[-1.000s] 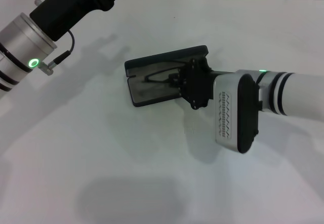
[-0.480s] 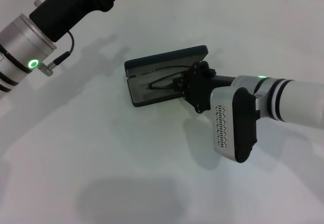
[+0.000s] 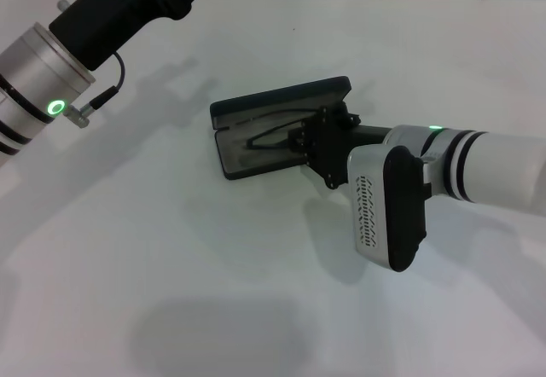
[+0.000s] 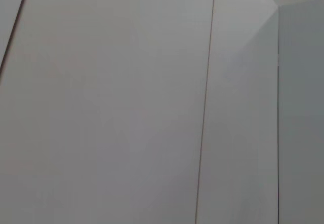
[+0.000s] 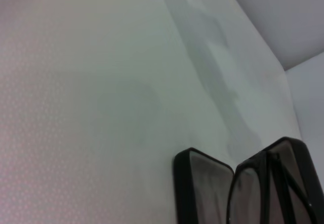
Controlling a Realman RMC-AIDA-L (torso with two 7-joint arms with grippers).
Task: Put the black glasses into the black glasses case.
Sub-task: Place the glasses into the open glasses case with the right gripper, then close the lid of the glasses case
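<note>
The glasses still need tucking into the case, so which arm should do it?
The right. Its claw is right over the open black glasses case by the black glasses; the left arm is parked far away.

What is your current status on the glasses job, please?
Right gripper over the open black glasses case, at the black glasses. Glasses lie inside the case. Left arm parked upper left. Nothing blocking.
</note>
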